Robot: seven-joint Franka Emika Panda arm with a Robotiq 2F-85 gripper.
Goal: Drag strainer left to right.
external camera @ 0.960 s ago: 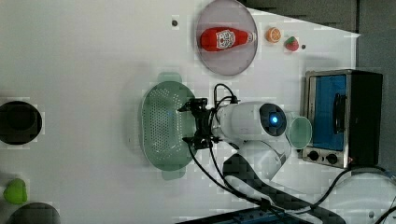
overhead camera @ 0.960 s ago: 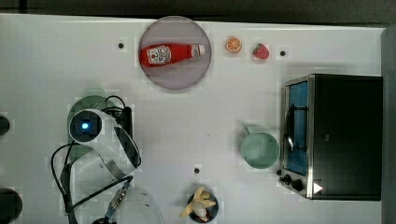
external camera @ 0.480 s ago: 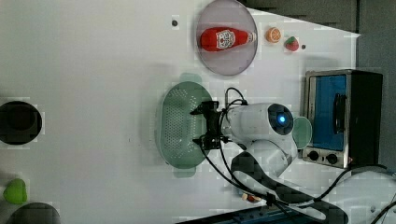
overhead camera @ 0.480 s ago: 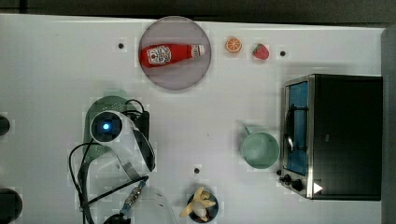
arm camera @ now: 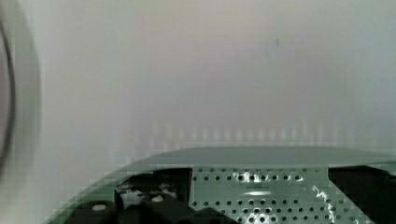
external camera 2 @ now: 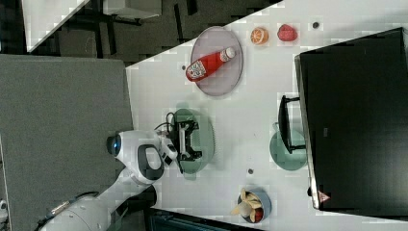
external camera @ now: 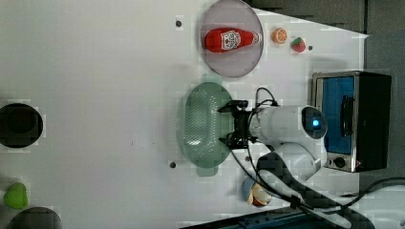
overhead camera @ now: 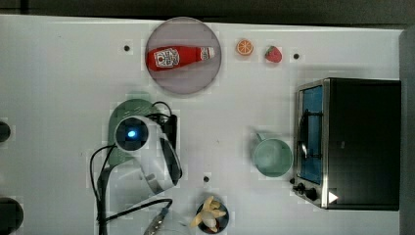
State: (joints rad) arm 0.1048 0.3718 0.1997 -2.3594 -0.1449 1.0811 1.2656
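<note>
Left view: I have the Panda arm reaching from the left view's right, its gripper [external camera: 233, 125] spread wide with both black fingers [external camera: 228, 108] set over the near rim of the mint-green strainer [external camera: 203, 125], which lies lengthwise on the white table [external camera: 95, 71] just below the grey plate [external camera: 231, 67] carrying a ketchup bottle [external camera: 231, 39]. The jaws stand fully apart and clamp nothing; from the wrist view I see the perforated basin [arm camera: 261, 196] directly under the fingers, which sit inside or against the wall, so I judge the hand is pushing the strainer along, not gripping it. In the top view the strainer [overhead camera: 128, 111] peeks out from under the arm's white wrist, on the top view's left half of the table, well apart from the green mug [overhead camera: 272, 156] and the toaster oven [overhead camera: 350, 142] on the top view's right. An orange slice [overhead camera: 244, 47] and a strawberry [overhead camera: 273, 54] sit by the far edge, and a bowl of fruit [overhead camera: 211, 218] by the near one. I judge the drag to be under way but unfinished: the strainer has open table ahead toward the mug, and the run rightward remains.
</note>
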